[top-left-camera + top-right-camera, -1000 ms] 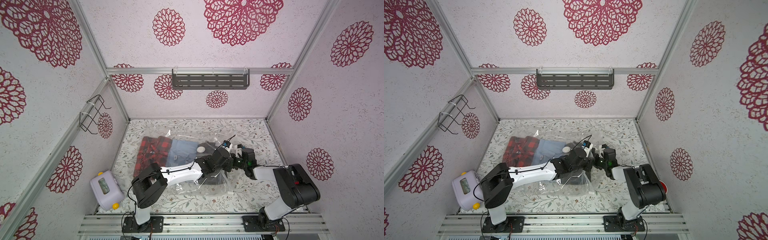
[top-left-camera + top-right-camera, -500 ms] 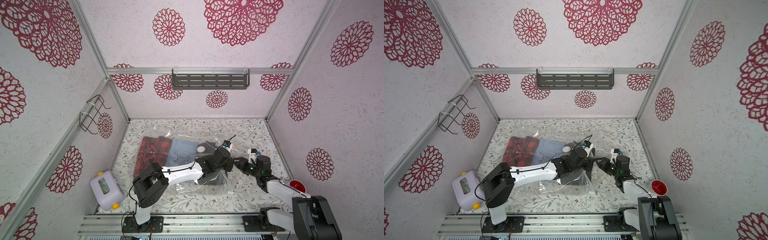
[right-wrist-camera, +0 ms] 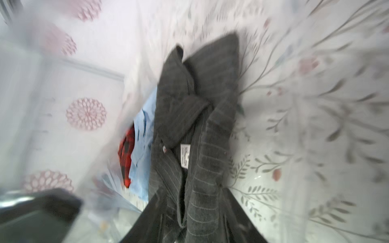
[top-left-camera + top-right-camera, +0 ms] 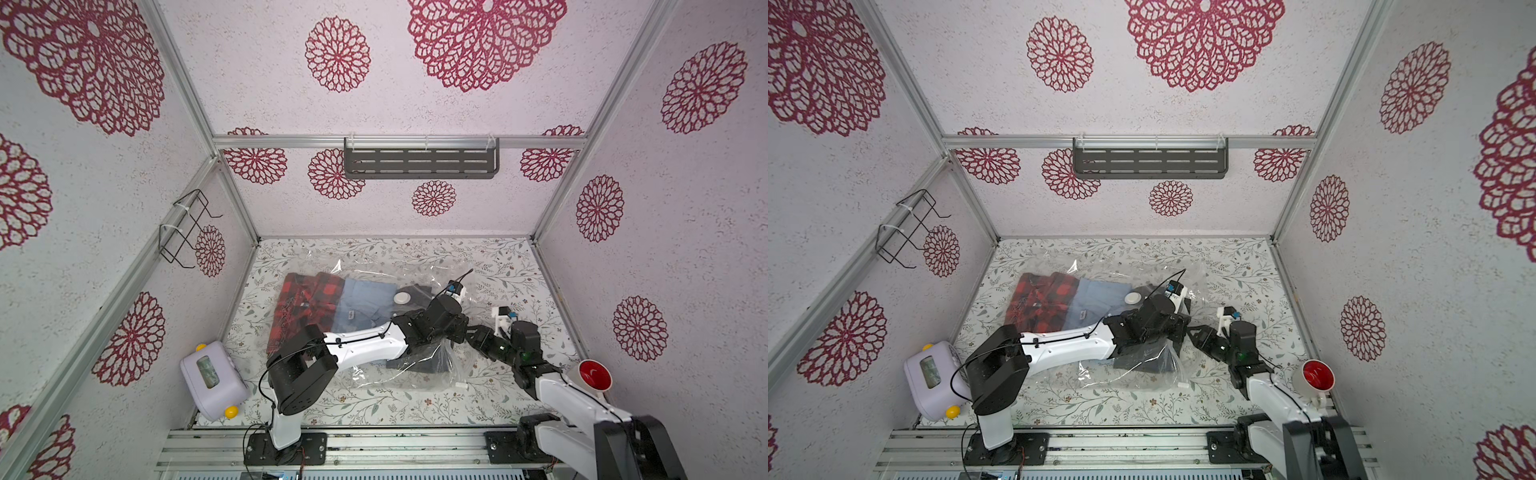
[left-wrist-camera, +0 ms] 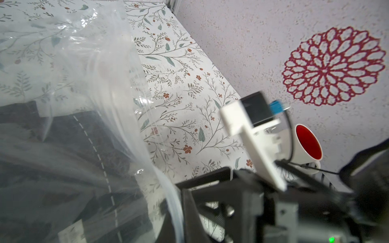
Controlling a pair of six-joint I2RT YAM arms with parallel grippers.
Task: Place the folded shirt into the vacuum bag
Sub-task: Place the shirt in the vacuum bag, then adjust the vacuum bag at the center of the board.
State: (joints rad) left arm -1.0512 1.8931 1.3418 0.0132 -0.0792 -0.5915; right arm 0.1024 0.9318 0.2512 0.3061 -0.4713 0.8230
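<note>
Nearest, the right arm (image 4: 569, 399) now lies lower and more stretched out than a second ago, uncovering a white cup (image 4: 592, 376) with a red inside by the right wall. The right gripper (image 4: 473, 334) has backed a little off the bag mouth; I cannot tell how wide its jaws stand. Just beside it, the left gripper (image 4: 455, 328) stays at the mouth, its jaws hidden, so I cannot tell their state either.

The folded shirt (image 3: 195, 126), dark grey with pale stripes, lies in the open right end of the vacuum bag (image 4: 399, 376), under crinkled clear film. Farther in sit the white valve disc (image 4: 402, 298), a light blue shirt (image 4: 365, 303) and a red plaid shirt (image 4: 305, 303), side by side inside the bag on the floral table (image 4: 374, 407).
</note>
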